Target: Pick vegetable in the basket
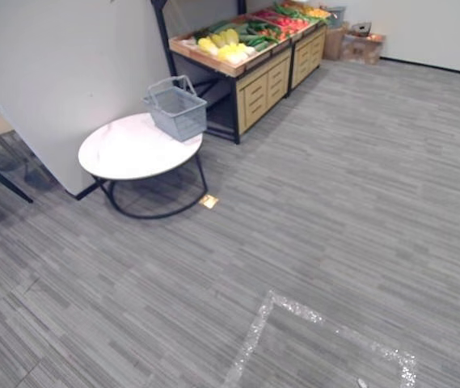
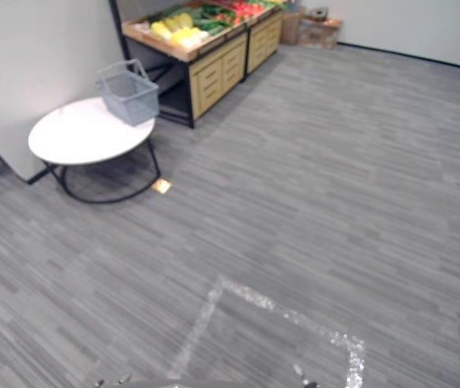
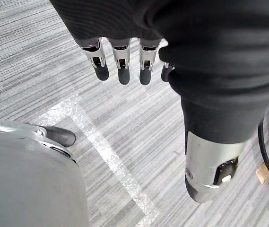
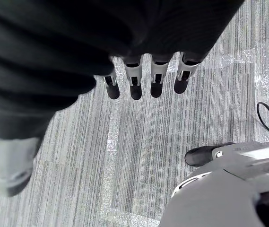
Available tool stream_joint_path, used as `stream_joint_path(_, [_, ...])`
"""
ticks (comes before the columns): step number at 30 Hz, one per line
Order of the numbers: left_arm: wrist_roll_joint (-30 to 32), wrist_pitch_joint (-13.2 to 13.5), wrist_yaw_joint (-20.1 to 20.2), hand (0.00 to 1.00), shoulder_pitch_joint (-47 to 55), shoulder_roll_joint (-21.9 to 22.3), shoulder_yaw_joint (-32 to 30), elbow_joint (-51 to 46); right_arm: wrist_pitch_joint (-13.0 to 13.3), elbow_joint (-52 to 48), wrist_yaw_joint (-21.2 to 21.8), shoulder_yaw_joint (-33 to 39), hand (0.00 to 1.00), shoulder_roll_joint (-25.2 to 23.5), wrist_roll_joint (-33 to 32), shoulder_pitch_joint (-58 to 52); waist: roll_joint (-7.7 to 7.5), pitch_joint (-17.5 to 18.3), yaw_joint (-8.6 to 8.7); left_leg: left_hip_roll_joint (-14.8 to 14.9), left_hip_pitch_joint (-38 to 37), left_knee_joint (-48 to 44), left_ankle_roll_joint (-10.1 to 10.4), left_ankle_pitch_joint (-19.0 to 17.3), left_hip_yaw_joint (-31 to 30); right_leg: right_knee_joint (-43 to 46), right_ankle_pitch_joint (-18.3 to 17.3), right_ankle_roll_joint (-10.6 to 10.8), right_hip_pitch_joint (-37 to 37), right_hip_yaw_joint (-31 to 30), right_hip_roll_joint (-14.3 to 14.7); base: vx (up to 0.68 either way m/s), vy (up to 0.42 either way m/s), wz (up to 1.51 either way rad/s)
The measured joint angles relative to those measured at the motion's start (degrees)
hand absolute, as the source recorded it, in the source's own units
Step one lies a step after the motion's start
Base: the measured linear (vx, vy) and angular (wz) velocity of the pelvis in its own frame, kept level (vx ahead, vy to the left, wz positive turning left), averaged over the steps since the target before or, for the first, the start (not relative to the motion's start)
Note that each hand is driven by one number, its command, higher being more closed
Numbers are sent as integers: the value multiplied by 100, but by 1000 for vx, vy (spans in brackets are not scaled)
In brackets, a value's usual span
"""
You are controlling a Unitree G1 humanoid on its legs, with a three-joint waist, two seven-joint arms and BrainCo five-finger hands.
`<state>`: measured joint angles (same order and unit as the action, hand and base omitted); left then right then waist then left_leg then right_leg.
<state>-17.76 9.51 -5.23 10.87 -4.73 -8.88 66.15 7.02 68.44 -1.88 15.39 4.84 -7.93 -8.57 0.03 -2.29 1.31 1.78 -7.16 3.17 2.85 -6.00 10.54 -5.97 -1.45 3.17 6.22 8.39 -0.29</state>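
Basket (image 1: 176,109) sat on white desk (image 1: 124,153); vegetables (image 1: 225,44) lay in wooden stand (image 1: 263,85) trays. Left hand (image 3: 120,59) and right hand (image 4: 135,81) hung with fingers straight, empty.

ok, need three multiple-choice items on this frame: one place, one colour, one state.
1. Where is the basket? A floor; B round table; C produce stand.
2. Table top colour? A white; B black; C yellow.
3. Left hand and right hand? A both open, empty; B left holds basket; C right holds vegetable.
B: it sits on the table's edge nearest the stand. A: white top, dark frame. A: both hang straight-fingered above the floor.
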Motion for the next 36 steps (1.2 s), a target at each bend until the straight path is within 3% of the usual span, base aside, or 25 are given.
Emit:
stream_joint_path(8, [-4, 1, 1, 0, -3, 4, -50, 1, 10, 0, 14, 23, 0, -22, -121, 6, -25, -18, 1, -1, -4, -11, 0, 0, -2, 0, 0, 0, 8, 0, -3, -27, -15, 0])
stream_joint_path(13, [-14, 1, 6, 0, -3, 8, -51, 4, 4, 5, 224, 99, 0, -40, -589, 7, -37, -33, 1, 0, 1, -12, 0, 0, -13, 0, 0, 0, 9, 22, -3, -21, -13, 1])
stream_joint_path(17, [-13, 3, -16, 0, -8, 10, -47, 3, 85, -2, 183, 17, 0, -37, -548, 52, -37, -50, 1, -1, 7, -7, 0, 0, -12, -1, 0, 0, 0, 25, -3, 0, 0, 0])
stream_joint_path(21, [-1, 52, -105, 0, -19, 16, -34, 4, 239, -55, -6, -94, 0, -27, -72, 64, -27, -66, 0, -1, 8, 0, -1, 0, -12, -2, 0, 0, -4, 28, -1, 0, 0, 0])
stream_joint_path(36, [-12, 48, -139, 0, -109, 10, -111, 119, 178, -49, 28, 7, 0, -34, -224, 91, -19, -89, -1, -6, -2, 62, -5, 4, 0, -4, 0, 1, -12, 50, 0, 0, 0, 0])
